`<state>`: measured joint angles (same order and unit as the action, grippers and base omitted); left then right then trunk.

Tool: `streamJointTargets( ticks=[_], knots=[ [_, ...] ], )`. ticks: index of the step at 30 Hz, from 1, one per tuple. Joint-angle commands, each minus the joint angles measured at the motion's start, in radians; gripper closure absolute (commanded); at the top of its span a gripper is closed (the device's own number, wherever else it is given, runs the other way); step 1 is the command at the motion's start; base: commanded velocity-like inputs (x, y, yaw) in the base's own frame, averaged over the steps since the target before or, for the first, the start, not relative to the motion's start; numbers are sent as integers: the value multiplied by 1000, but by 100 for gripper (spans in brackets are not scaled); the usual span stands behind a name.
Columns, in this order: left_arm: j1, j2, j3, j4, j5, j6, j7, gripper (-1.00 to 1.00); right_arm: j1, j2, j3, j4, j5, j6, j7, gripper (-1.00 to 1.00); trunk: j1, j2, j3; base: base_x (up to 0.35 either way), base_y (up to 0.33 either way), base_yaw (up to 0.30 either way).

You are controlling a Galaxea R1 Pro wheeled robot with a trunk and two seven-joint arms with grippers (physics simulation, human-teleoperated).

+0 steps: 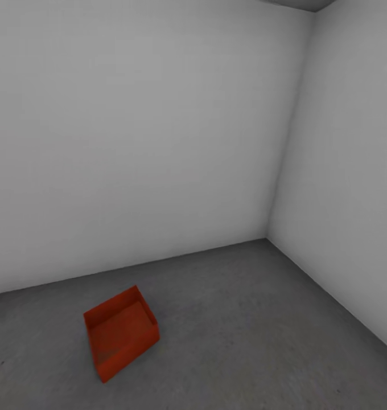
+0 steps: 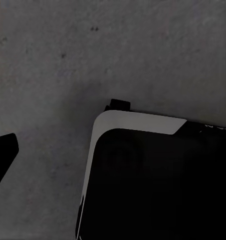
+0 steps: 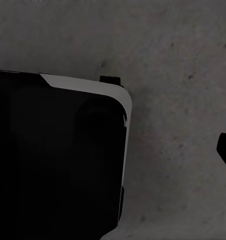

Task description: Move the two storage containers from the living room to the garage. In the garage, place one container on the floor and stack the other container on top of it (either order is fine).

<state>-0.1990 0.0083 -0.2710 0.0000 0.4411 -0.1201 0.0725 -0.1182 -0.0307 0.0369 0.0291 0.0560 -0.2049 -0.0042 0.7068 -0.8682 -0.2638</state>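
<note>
Looking down into a bare corner of the garage, we see one orange-red bin (image 1: 121,332) sitting on the dark concrete floor (image 1: 245,341), near us and to the left, set at an angle to the white walls (image 1: 131,131). It stands open side up and empty, well apart from the far wall and farther still from the right one. No second bin shows anywhere, on the floor or in the bin.

Both wrist cameras point down at the rough concrete beside what looks like the dark, white-edged body of our own base (image 2: 157,185). A dark tip (image 2: 3,150) pokes in at the edge of the left wrist picture and another in the right (image 3: 225,150) — too little of either claw to judge, so we cannot tell whether they are released or clenched. Nothing orange shows near either one.

Our reading is that the first half is done — one bin is placed — and the fetch of the other is in hand. The next move calls for going to the living room, picking up the remaining bin, and bringing it here to set squarely onto this one.
</note>
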Motion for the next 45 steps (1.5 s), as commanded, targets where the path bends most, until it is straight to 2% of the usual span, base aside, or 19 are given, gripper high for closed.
streamJointTargets(
  ticks=[1, 45],
  knots=[
    [0, 0, -8, 0, 7, -2, 3, -100, -1, 0, 3, 3, 6, -5, 0, -100, 0, -1, 0, 0, 0, -134],
    [0, -1, -9, 0, 7, -2, 4, -100, -1, -1, 1, 3, 7, -5, 0, -100, 0, -1, 68, 0, 0, -134]
  ],
)
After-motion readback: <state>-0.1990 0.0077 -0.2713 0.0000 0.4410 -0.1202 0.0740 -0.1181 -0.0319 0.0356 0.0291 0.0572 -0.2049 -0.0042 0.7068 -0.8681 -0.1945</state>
